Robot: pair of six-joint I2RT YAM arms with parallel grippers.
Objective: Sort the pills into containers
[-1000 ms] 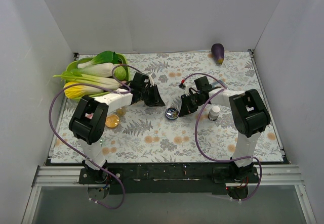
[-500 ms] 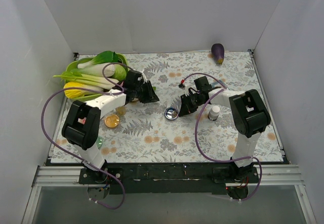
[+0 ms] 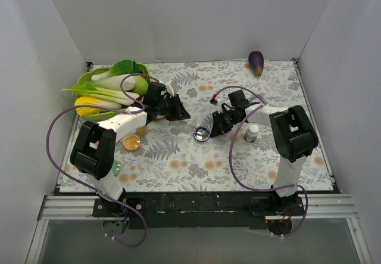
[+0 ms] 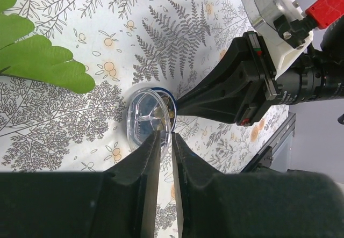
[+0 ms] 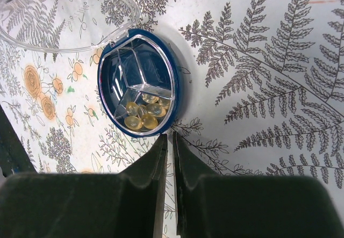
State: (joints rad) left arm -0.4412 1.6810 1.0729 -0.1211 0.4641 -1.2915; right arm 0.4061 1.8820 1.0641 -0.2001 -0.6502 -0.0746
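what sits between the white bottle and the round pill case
The right tool, its tips at the round pill case and the white bottle behind it; the top view shows this.

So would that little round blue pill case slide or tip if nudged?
Probably slides easily: the pill case looks small, flat, light. Its open clear lid could snag. The capsules lie loose in one compartment, so tilting would likely spill them.

No legible text, labels, brands or numbers on anything.

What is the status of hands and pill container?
Left hand and right hand nearly shut. Round blue-rimmed tin open, yellow pills in one compartment. Right hand at its rim; clear plastic lid beside it.
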